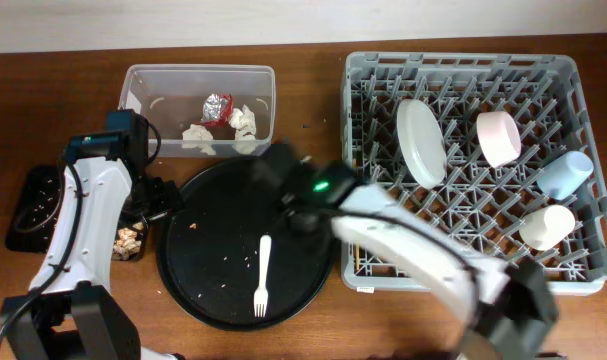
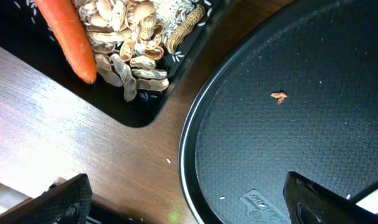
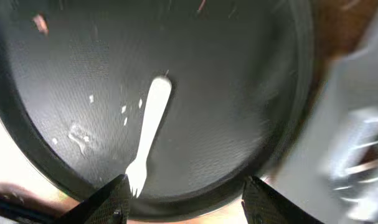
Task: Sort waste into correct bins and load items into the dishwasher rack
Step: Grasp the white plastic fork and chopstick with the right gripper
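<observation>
The right gripper sits closest to its wrist camera, its jaws partly open and holding nothing. The white fork lies directly beyond them, flat on the round black tray. Its tines point back toward the jaws and its handle runs away from them. That long axis lies nearly square to the line on which the 2 fingers close, so I judge that a straight descent would pinch across the handle. The fork lies off centre, though, its tines close to the finger at the view's left edge, so a small sideways shift looks needed first.

The left gripper has its jaws wide and also empty. It hangs over the table at the tray's rim, well apart from the fork, so the right arm is the nearer 1. Ahead of the left jaws, the shallow black rectangular tray holds the carrot, peanut shells and rice scraps.

Overhead, the dishwasher rack already carries the plate, pink bowl, blue cup and cream cup. The fork looks like the next item to load.
</observation>
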### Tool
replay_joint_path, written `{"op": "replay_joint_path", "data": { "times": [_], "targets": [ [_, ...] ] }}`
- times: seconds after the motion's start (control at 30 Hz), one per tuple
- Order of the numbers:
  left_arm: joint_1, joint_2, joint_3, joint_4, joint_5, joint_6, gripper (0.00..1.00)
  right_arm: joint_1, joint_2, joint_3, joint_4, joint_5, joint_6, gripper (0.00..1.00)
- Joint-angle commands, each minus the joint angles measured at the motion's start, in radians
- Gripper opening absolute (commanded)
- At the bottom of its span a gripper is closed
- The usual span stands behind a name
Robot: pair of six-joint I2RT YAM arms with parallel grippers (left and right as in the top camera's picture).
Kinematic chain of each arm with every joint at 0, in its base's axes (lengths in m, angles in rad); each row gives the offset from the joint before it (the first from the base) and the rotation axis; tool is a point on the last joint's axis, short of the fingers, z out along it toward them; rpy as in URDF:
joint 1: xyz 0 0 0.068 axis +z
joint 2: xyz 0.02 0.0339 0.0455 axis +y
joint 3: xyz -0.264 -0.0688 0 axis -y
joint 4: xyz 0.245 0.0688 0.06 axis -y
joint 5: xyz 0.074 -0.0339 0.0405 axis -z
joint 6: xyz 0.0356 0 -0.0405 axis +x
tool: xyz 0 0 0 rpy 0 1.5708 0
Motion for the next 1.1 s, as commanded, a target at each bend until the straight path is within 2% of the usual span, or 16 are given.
{"op": "replay_joint_path", "data": {
  "times": [0.0,0.1,0.23,0.33,0.43,0.5,0.6,0.8,0.9,0.93,1.07],
  "targets": [
    [0.002,-0.002,-0.006,-0.001,0.004,-0.014,0.98,0.103,0.092,0.003,0.0,-0.019,0.207,0.62],
    [0.002,-0.002,-0.006,-0.002,0.004,-0.014,0.99,0.185,0.159,0.003,0.029,-0.026,0.354,0.62],
    [0.002,-0.002,-0.006,-0.002,0.004,-0.014,0.99,0.265,0.212,-0.001,0.093,-0.023,0.431,0.65],
    [0.002,-0.002,-0.006,-0.005,0.004,-0.014,0.99,0.28,0.232,-0.06,0.119,-0.023,0.537,0.75],
    [0.002,-0.002,-0.006,-0.005,0.004,-0.014,0.99,0.277,0.235,-0.162,0.2,-0.022,0.55,0.76],
    [0.002,-0.002,-0.006,-0.005,0.004,-0.014,0.99,0.277,0.238,-0.189,0.248,-0.014,0.499,0.76],
    [0.002,-0.002,-0.006,-0.005,0.005,-0.014,0.99,0.277,0.25,-0.203,0.258,0.027,0.497,0.76],
    [0.002,-0.002,-0.006,-0.004,0.007,-0.014,0.99,0.277,0.255,-0.203,0.257,0.051,0.497,0.43],
    [0.002,-0.002,-0.006,-0.005,0.007,-0.014,0.99,0.277,0.254,-0.203,0.257,0.081,0.496,0.4],
    [0.002,-0.002,-0.006,-0.005,0.007,-0.014,0.99,0.277,0.254,-0.203,0.257,0.084,0.473,0.35],
    [0.002,-0.002,-0.006,-0.005,0.007,-0.014,0.99,0.277,0.253,-0.203,0.249,0.11,0.455,0.32]
  ]
}}
